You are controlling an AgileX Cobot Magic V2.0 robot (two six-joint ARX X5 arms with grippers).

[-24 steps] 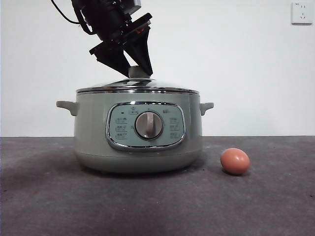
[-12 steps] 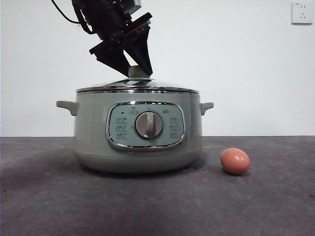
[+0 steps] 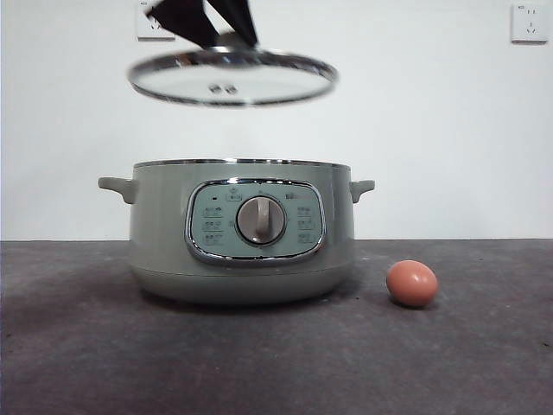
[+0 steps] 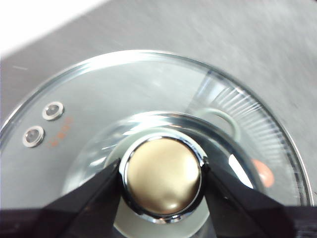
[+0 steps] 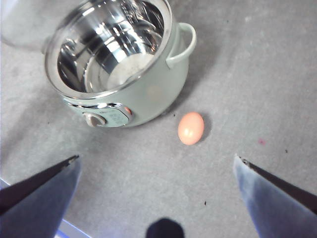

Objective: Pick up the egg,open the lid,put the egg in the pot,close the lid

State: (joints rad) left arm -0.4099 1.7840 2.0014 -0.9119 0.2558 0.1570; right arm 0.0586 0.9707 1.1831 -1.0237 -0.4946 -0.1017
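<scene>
A white wall backs the grey table point(image 3: 86, 346). The left gripper point(image 4: 161, 176) pinches the lid point(image 3: 232, 76) by its knob, above the open pot point(image 3: 242, 229). The egg point(image 3: 411, 283) lies untouched beside it; the right gripper point(image 5: 158, 163) gapes wide, empty. 1 of 4 steps is done.

Your front camera looks level across the table point(image 3: 86, 363). Your right wrist camera looks down from high; both share the pot point(image 3: 242, 229) and egg point(image 5: 190, 128).

The left gripper point(image 4: 161, 181) has two matte black jaws, wedge-shaped and tapering to blunt tips. The right gripper point(image 5: 158, 163) has two long jaws that read bluish-grey with dark edges, narrowing to sharp points, with a rounded black part between their bases.
</scene>
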